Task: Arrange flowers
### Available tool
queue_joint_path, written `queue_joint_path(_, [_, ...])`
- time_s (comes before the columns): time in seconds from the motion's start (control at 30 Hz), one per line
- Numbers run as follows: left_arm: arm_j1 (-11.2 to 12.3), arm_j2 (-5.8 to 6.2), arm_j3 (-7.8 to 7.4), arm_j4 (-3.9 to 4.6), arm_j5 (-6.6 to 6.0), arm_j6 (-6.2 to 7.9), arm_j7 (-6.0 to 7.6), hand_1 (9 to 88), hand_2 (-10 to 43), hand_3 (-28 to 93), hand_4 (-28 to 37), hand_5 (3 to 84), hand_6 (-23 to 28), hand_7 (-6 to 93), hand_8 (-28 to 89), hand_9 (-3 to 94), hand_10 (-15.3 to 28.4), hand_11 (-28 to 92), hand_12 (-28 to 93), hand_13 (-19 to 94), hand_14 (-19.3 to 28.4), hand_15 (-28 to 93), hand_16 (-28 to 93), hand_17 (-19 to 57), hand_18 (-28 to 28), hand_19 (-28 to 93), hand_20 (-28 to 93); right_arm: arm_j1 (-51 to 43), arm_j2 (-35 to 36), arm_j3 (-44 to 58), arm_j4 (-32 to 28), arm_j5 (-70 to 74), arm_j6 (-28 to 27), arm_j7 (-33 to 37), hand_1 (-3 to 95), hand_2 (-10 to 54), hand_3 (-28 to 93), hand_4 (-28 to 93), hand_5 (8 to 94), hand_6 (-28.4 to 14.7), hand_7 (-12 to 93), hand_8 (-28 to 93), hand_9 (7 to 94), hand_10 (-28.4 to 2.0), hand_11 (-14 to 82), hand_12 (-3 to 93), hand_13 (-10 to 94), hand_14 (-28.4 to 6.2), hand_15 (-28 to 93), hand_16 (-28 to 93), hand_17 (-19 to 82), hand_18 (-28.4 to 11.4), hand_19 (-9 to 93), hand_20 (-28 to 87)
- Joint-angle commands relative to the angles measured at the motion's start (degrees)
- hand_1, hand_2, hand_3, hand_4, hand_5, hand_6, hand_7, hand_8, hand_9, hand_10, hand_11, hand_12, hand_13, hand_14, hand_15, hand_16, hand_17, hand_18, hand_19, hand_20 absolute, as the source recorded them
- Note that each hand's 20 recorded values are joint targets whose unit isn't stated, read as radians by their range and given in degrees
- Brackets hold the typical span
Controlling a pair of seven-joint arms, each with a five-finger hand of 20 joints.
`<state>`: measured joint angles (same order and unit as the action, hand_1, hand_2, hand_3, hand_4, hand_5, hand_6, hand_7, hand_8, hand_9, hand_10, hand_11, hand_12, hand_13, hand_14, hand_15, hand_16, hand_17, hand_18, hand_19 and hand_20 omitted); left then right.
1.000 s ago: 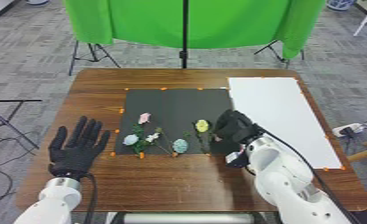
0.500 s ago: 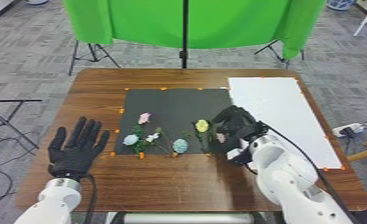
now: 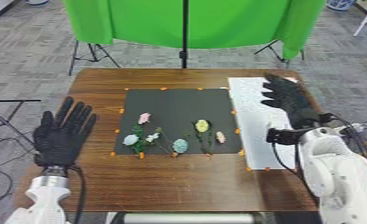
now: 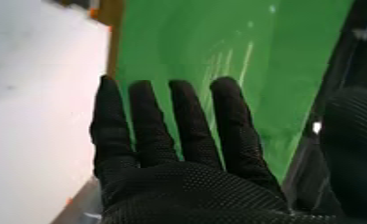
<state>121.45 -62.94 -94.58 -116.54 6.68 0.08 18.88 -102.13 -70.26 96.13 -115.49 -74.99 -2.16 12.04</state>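
Note:
On the black mat (image 3: 175, 102) in the head view lie several flowers: a pink one (image 3: 144, 118), a pale blue one (image 3: 131, 140), a white one (image 3: 153, 137), a teal one (image 3: 180, 145), a yellow one (image 3: 202, 126) and a pale pink one (image 3: 220, 137) at the right. My right hand (image 3: 290, 102) is over the white sheet's right side, away from the flowers, open and holding nothing. My left hand (image 3: 60, 137) is open at the table's left side. In the right wrist view, the right hand (image 4: 193, 187) has straight fingers, spread slightly apart.
The white sheet (image 3: 254, 107) lies beside the mat on the brown table (image 3: 193, 187), with small orange markers around both. Beyond the table's far edge hangs a green cloth (image 3: 224, 30) with a stand in front.
My right hand has moved from the mat's right edge rightward and away over the white sheet, and its fingers have straightened. The left hand has shifted slightly left.

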Motion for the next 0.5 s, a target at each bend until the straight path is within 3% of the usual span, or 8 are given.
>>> queue_joint_path(0.03, [-1.54,1.08,-2.1,1.5,-3.19,4.23,2.59,26.7,15.1,72,-28.3,40.5,8.0,6.0,-9,35.2,14.3,11,7,24,11.5,18,-8,-5.4,10.9,27,9,-2.75,-0.92,1.26,-2.47,20.23,0.98,-8.39,4.2,9.7,77,-28,33.9,-1.9,7,-10,32.9,-15.0,1.7,8.6,24,-14.5,3,19,11,-13.7,25,16])
queue_joint_path(0.1, [-2.13,1.2,-2.52,1.94,-2.6,3.64,2.8,26.5,15.2,72,-28.3,40.1,7.8,5.8,-9,35.1,14.0,11,6,24,11.0,17,-8,-5.2,10.7,27,9,-3.4,-1.11,1.84,-2.61,19.66,-0.41,-9.14,3.1,9.8,77,-28,32.6,-1.7,7,-10,31.9,-14.7,1.3,8.0,22,-13.3,1,17,11,-11.5,20,13])
queue_joint_path(0.13, [-2.38,1.19,-2.7,1.85,-2.74,4.01,2.88,26.3,15.3,72,-28.3,40.1,7.8,5.7,-9,34.8,13.9,11,6,23,10.9,17,-8,-5.2,10.7,27,9,-3.68,-1.21,2.19,-2.73,18.93,-1.45,-9.38,2.4,9.8,77,-28,32.4,-1.6,7,-10,31.6,-14.5,1.3,7.8,21,-12.9,0,17,11,-10.6,17,13])
queue_joint_path(0.17, [-2.49,1.19,-2.88,1.32,-3.91,5.68,3.07,26.1,15.3,73,-28.3,40.0,7.7,5.7,-9,34.7,13.8,11,6,23,10.8,17,-8,-5.1,10.6,27,9,-3.71,-1.36,2.35,-2.87,17.77,-1.98,-9.2,2.2,9.8,77,-28,32.2,-1.6,7,-10,31.5,-14.4,1.3,7.6,21,-12.6,0,16,11,-10.2,16,12])
queue_joint_path(0.2, [-2.42,1.02,-3.14,1.22,-4.4,6.02,3.29,25.9,15.3,73,-28.3,40.1,7.8,5.9,-9,34.6,13.7,11,6,23,10.9,17,-8,-5.2,10.5,27,9,-3.62,-1.43,2.51,-2.88,16.61,-2.65,-8.86,1.9,9.8,78,-28,32.2,-1.6,7,-10,31.4,-14.3,1.2,7.5,21,-12.4,0,16,11,-10.0,16,12])
queue_joint_path(0.23, [-2.25,0.92,-3.36,1.33,-4.55,5.32,3.43,25.9,15.2,73,-28.3,40.1,7.9,6.1,-9,34.6,13.9,12,6,24,11.4,18,-8,-5.3,10.6,27,9,-3.54,-1.5,2.66,-2.83,16.1,-3.34,-8.84,1.7,9.8,78,-28,32.1,-1.5,7,-10,31.2,-14.2,1.2,7.5,21,-12.3,0,16,11,-9.9,15,12])
queue_joint_path(0.37, [-2.29,1.0,-3.6,1.05,-5.01,5.68,3.37,26.6,15.0,74,-28.3,41.1,8.3,6.6,-9,35.4,14.3,12,6,24,11.7,19,-8,-5.5,10.9,28,9,-3.78,-1.62,3.5,-3.46,17.95,-3.39,-7.79,2.1,9.8,78,-28,32.6,-1.4,7,-10,31.1,-14.1,1.3,7.4,21,-12.9,0,16,11,-10.0,14,12])
queue_joint_path(0.5, [-2.47,1.29,-3.62,1.02,-4.87,5.84,4.21,26.8,14.8,74,-28.3,41.2,8.4,6.6,-9,35.5,14.3,12,6,24,11.7,19,-8,-5.4,10.8,28,9,-4.15,-1.57,3.64,-4.1,16.67,-4.07,-7.66,2.6,9.9,78,-28,33.2,-1.4,7,-10,31.3,-14.1,1.4,7.5,21,-13.5,0,16,10,-10.6,15,13])
